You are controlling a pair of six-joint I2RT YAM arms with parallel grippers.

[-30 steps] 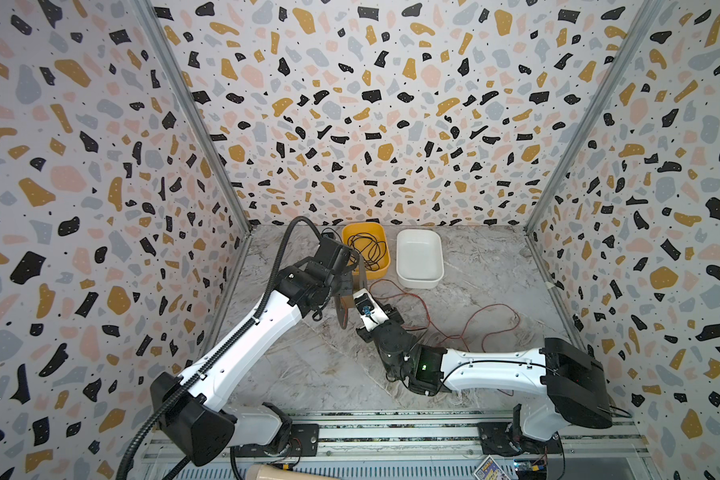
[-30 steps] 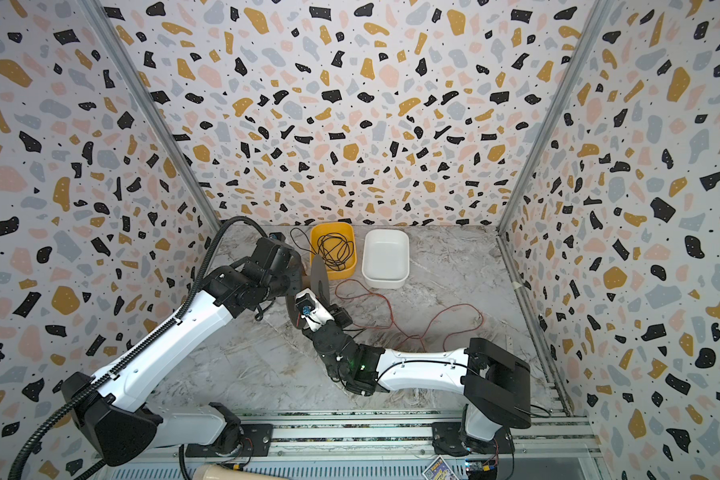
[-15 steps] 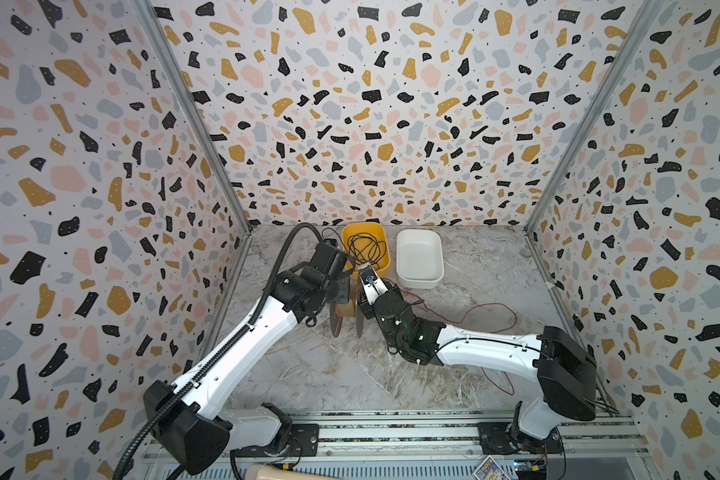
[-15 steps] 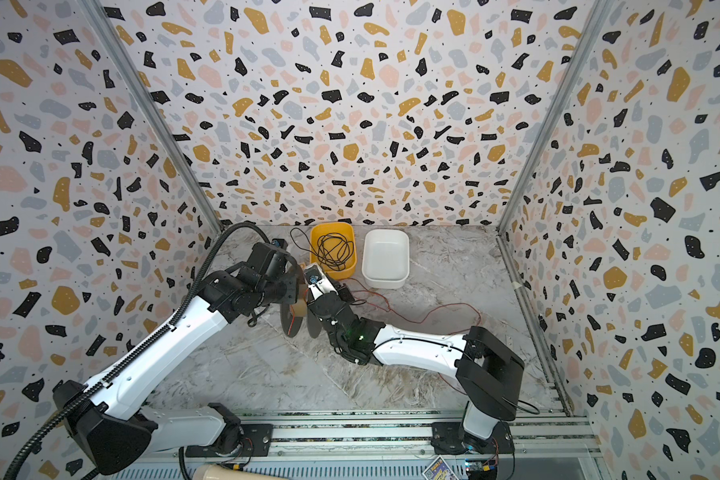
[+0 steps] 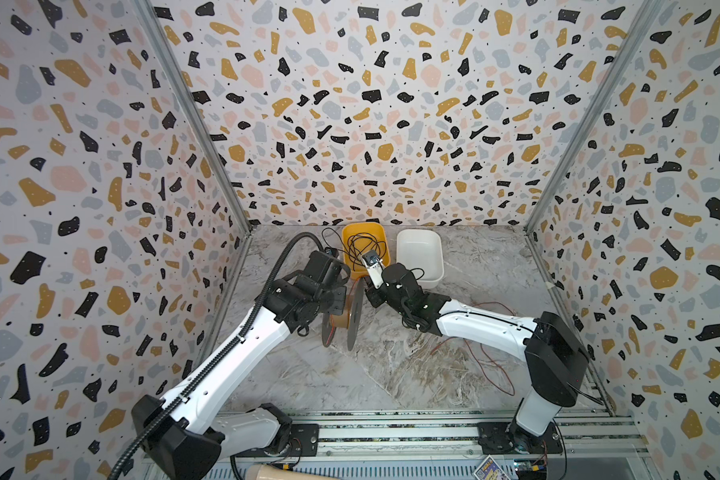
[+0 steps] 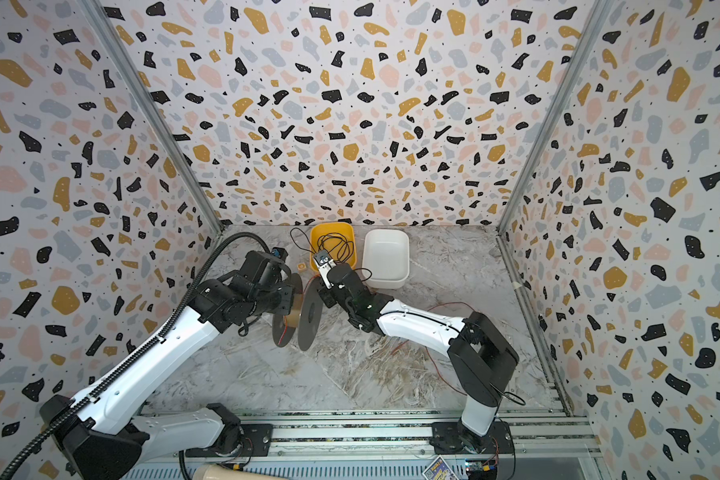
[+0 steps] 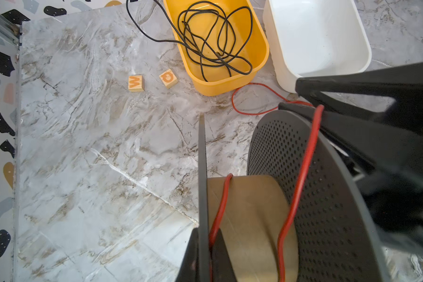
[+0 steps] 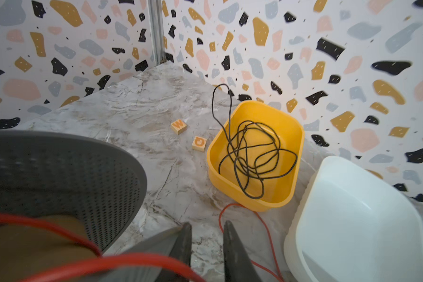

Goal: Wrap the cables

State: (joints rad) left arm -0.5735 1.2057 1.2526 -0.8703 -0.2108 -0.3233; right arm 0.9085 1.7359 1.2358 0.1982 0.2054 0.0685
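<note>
The left hand [image 7: 205, 246] is pressed together on one grey flange of the spool [image 7: 250, 219], which stands on edge. The red cable [image 7: 302, 174] lies on the spool's cardboard core right beside those fingers. It climbs over the other flange and passes the right hand [image 8: 206, 228], whose fingers stand slightly spread; whether they touch it I cannot tell. Farther out, the cable loops on the bench [image 7: 108, 151] just beside the yellow tub [image 7: 220, 89].
</note>
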